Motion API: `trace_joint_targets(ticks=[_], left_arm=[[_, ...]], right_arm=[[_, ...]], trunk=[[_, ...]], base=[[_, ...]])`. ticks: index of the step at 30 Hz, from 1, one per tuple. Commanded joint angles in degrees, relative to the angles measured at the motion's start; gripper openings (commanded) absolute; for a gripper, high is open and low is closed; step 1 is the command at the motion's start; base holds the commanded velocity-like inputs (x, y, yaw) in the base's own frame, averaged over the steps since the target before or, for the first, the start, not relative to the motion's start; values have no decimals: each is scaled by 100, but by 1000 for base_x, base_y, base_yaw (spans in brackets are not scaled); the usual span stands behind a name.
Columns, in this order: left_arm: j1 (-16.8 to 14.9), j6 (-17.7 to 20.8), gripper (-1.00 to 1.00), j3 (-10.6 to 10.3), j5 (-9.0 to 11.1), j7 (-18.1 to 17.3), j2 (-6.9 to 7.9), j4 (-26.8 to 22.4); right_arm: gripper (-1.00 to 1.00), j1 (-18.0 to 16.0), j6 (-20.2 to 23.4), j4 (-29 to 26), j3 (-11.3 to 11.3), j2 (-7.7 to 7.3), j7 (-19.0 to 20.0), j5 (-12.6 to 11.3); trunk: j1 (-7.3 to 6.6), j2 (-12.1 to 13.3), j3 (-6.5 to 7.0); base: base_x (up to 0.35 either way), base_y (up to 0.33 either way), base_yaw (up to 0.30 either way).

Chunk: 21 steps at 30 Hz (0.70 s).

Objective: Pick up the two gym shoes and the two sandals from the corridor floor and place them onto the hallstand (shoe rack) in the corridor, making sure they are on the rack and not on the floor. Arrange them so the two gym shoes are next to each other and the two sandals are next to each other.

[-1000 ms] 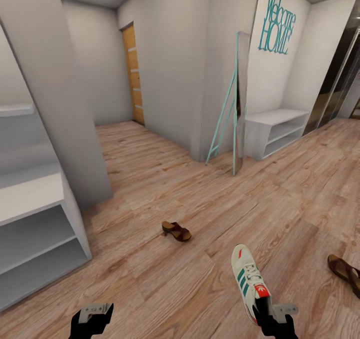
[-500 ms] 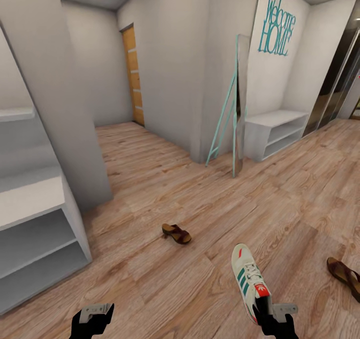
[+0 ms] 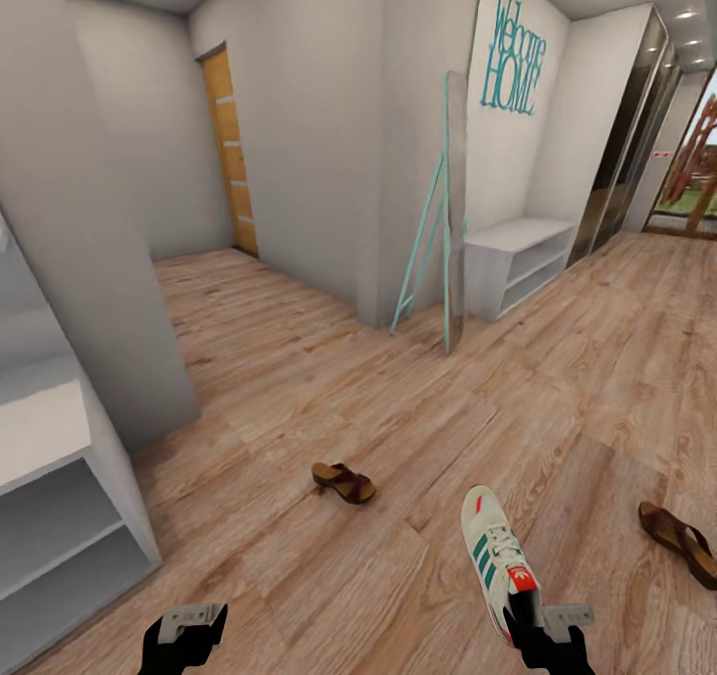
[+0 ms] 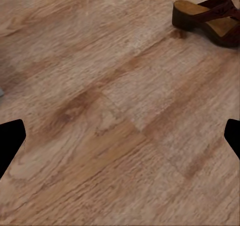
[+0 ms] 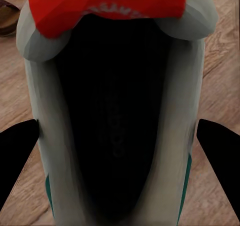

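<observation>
My right gripper is shut on a white gym shoe with green stripes and a red tongue patch, held above the corridor floor with its toe pointing away. In the right wrist view the shoe's opening sits between both black fingers. One dark brown sandal lies on the floor ahead, and it also appears in the left wrist view. The other sandal lies at the far right. My left gripper is open and empty. The grey hallstand stands at the left edge. The second gym shoe is out of view.
A plain low grey bench stands against the far wall under a teal "Welcome HOME" sign. A teal-framed leaning mirror rests by the wall corner. A grey pillar rises beside the hallstand. A wooden door closes the far passage.
The whole picture has shifted: the camera turned right, so the hallstand sits further left and more of the right corridor shows. Both grippers and the held shoe keep their places.
</observation>
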Motion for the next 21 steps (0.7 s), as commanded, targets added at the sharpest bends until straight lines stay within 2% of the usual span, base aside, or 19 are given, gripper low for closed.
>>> trace_joint_targets(ticks=[1,6,17,21], left_arm=[[-3,-13,100,29,15,-53,-3,5],[-3,-10,100,29,15,-53,-3,5],[-3,-9,100,29,6,-53,-3,5],[-3,-9,100,29,6,-53,-3,5]], right_arm=[[-100,-5,-15,7,-9,0,49,-46],[-100,-5,-15,0,-9,0,49,-52],[-100,-5,-22,-11,-17,0,49,-58],[-100,-5,-17,-11,-17,0,51,-61]], trunk=[[1,-2,-3],[1,-2,3],[1,-2,5],[1,-2,16]], base=[[182,275,-256],[180,276,-143],[180,246,-17],[245,189,-189]])
